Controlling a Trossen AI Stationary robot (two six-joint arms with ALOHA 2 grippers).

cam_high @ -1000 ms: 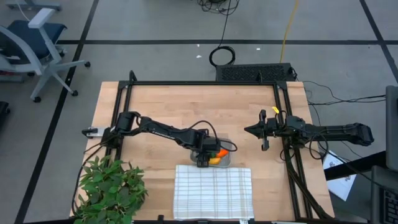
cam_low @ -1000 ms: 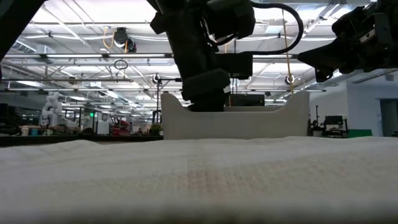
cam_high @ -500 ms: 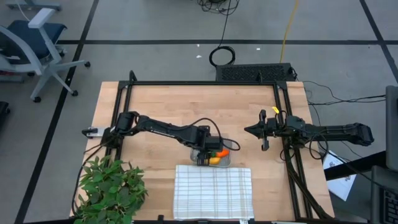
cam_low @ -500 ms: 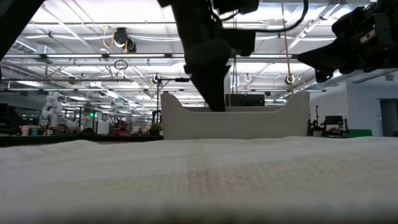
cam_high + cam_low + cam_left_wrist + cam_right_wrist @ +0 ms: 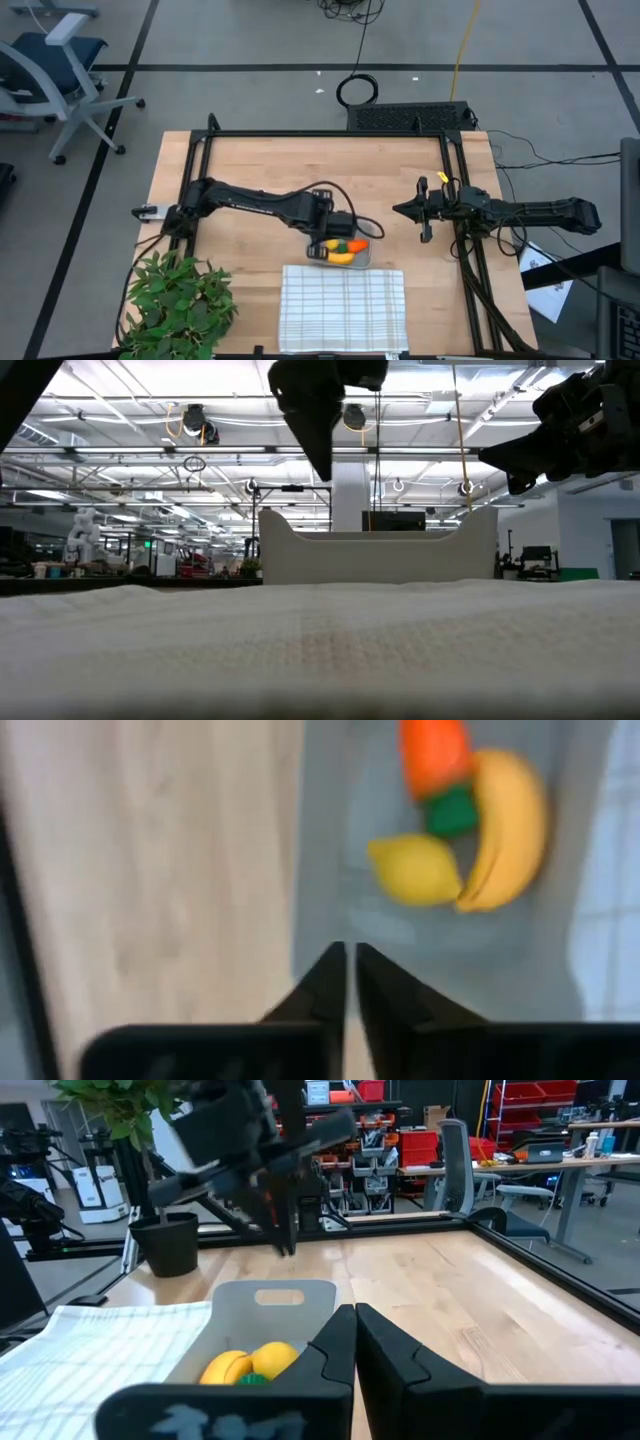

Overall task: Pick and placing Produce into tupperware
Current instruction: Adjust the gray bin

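Observation:
The tupperware (image 5: 342,252) stands on the wooden table just beyond the white checked cloth. In it lie the produce: a yellow banana (image 5: 505,830), a small round yellow fruit (image 5: 413,868) and an orange carrot (image 5: 432,750) with a green top. My left gripper (image 5: 350,960) hangs shut and empty above the container's left side (image 5: 318,455), its fingers pointing down. My right gripper (image 5: 405,210) waits shut over the table's right part, level, pointing toward the container (image 5: 270,1315).
A white checked cloth (image 5: 343,308) lies at the near edge, right in front of the container. A big leafy plant (image 5: 180,305) stands at the near left corner. A black frame (image 5: 330,133) runs round the table. Bare wood lies on the far half.
My left gripper has risen out of the tupperware, drawn a little toward the table's left and far side, and shut on nothing. The small round yellow fruit, hidden under it before, now shows lying in the container.

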